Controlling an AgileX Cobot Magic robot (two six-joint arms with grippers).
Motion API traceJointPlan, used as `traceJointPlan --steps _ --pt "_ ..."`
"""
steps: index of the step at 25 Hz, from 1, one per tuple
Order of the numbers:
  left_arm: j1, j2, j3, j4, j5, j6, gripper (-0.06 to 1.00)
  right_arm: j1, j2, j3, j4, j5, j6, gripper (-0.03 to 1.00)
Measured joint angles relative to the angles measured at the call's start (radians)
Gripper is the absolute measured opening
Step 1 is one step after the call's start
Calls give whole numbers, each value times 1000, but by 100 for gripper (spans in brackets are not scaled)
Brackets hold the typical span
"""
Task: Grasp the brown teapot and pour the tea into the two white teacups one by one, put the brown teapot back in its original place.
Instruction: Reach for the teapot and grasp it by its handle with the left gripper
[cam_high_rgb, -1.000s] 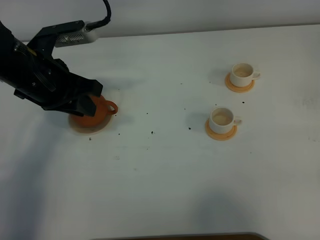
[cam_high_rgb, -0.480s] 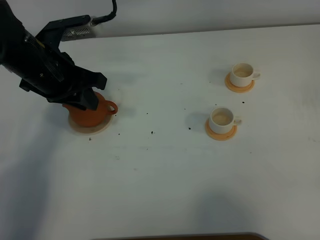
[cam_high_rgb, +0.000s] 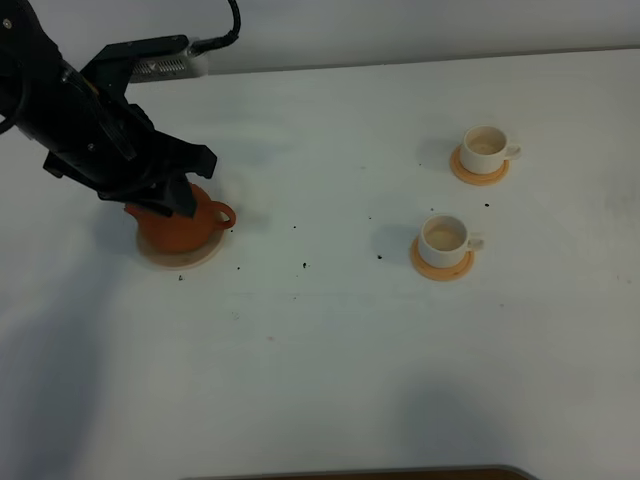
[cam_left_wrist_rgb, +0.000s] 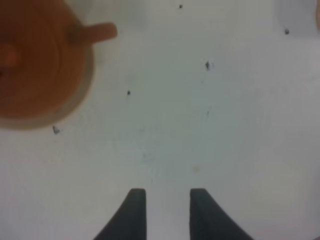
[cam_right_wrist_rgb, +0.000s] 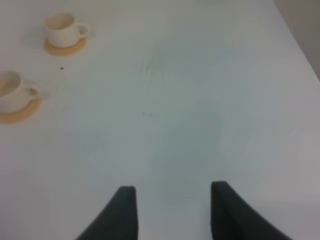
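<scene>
Two jaws of the left gripper (cam_left_wrist_rgb: 167, 191) stand a little apart w/ nothing btw them. The wrist cam shows bare table (cam_high_rgb: 320, 350) under the gap, and the brown teapot (cam_high_rgb: 182, 232) lies off to one side, not in the gap. In the high cam the left arm hangs over the pot's upper left, hiding the lid & part of the body. The pot sits on its beige saucer (cam_high_rgb: 165, 260), loop handle (cam_high_rgb: 223, 215) pointing right, toward the cups.

We judge the step in hand is the grasp: pot not held, not lifted. To do it well we'd line the gap up w/ the handle loop, widen the jaws if the loop won't fit, close firmly, then lift straight up so the saucer stays put & the lid doesn't slip.

Mid-table there are a few dark specks (cam_high_rgb: 304, 265). Further right are the two white teacups, nearer cup (cam_high_rgb: 443, 236) & farther cup (cam_high_rgb: 485, 145), each on an orange coaster (cam_high_rgb: 440, 270). Insides look pale tan, so we can't tell if tea's in them.

The right gripper (cam_right_wrist_rgb: 172, 192) isn't in the high cam. Its own cam shows jaws well apart, empty, over bare table w/ the cups well off.
</scene>
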Motion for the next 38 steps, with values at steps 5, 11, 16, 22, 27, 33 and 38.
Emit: traceJointPlan --steps 5,11,16,22,27,33,38 --pt "0 25 -86 1 63 -1 26 0 0 0 0 0 0 38" --pt "-9 105 -237 45 190 -10 26 0 0 0 0 0 0 38" --pt "-76 232 -387 148 204 -68 26 0 0 0 3 0 0 38" --pt "-168 371 -524 211 204 -167 26 0 0 0 4 0 0 38" --pt "-180 450 -575 237 204 -243 26 0 0 0 5 0 0 38" --pt "-180 502 -575 262 199 -262 26 0 0 0 8 0 0 38" --pt "-158 526 -575 260 157 -266 26 0 0 0 8 0 0 38"
